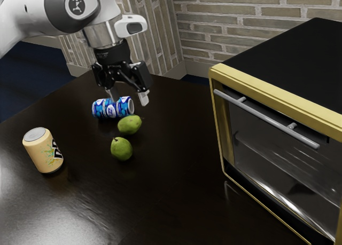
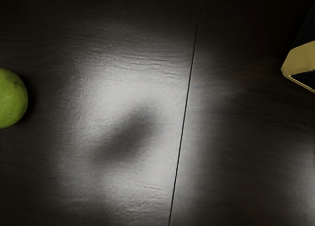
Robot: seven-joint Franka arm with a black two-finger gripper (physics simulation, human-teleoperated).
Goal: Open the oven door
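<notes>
The oven door (image 1: 283, 167) looks shut, its bar handle (image 1: 267, 118) untouched, so the whole opening is still to do. It stands at the exterior view's right, reaching toward the near side. The gripper (image 1: 127, 97) is well apart from the handle, farther back and toward the exterior view's left, fingers spread wide and holding nothing. Below it on the table (image 1: 171, 186) a blue can (image 1: 111, 108) lies on its side, beside a green fruit (image 1: 129, 125); a yellow can (image 1: 43, 150) stands nearer, at that view's left
</notes>
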